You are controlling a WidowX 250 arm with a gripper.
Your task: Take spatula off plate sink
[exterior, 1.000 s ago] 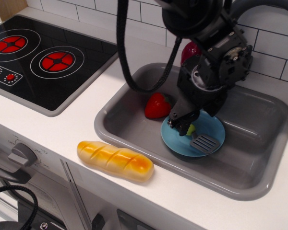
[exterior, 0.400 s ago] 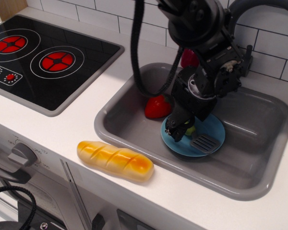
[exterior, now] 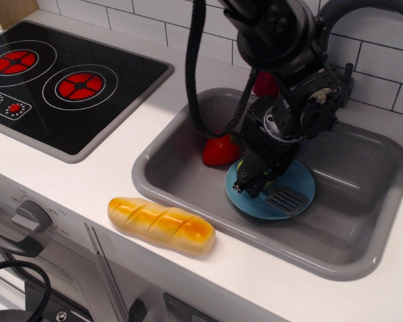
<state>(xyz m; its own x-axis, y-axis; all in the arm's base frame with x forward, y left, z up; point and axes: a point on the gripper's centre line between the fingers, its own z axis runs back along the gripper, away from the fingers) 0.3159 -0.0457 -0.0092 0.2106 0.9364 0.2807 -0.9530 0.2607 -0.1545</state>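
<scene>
Spatula [exterior: 281, 195] lies on the light-blue plate [exterior: 301, 180] inside the grey sink [exterior: 363, 221]; long axis runs diagonally, grey slotted blade toward lower right at the plate's near edge, green handle toward upper left and mostly hidden under the gripper [exterior: 253, 184]. Gripper is down over the handle end, fingertips at plate level; can't tell if the jaws are clamped on the handle or just around it. Red strawberry [exterior: 219, 150] sits just left of the plate in the sink, bread loaf [exterior: 161, 224] on the counter in front.
</scene>
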